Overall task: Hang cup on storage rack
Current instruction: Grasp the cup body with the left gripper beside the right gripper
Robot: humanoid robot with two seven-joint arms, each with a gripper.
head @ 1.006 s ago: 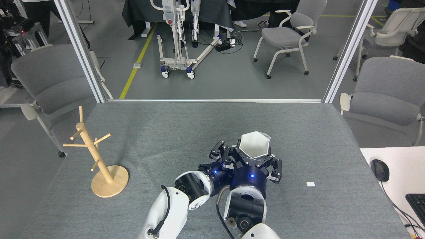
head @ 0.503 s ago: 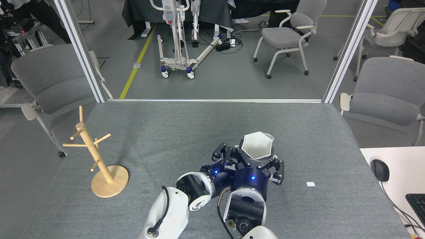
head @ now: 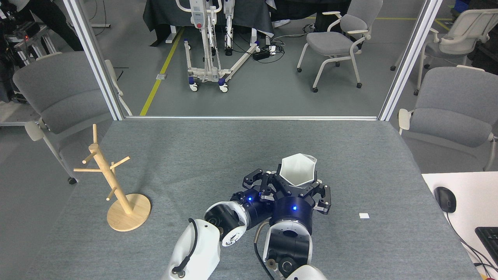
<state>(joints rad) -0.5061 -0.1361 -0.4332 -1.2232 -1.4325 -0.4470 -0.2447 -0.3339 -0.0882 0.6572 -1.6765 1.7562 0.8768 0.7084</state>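
Between the earlier pictures and now, small shifts are seen near the middle of the table. The cup [head: 298, 170], which had been carried slightly right and toward the near edge half a second ago, has been brought back left and a little farther away, close to where it was a second ago. The right gripper [head: 297, 186], closed around the cup's near side, has been moved with it. The left gripper [head: 258, 179] has been shifted left at about the same height, its jaws spread beside the cup. In the top-left background, a dark-clothed person [head: 46, 15] has changed position.
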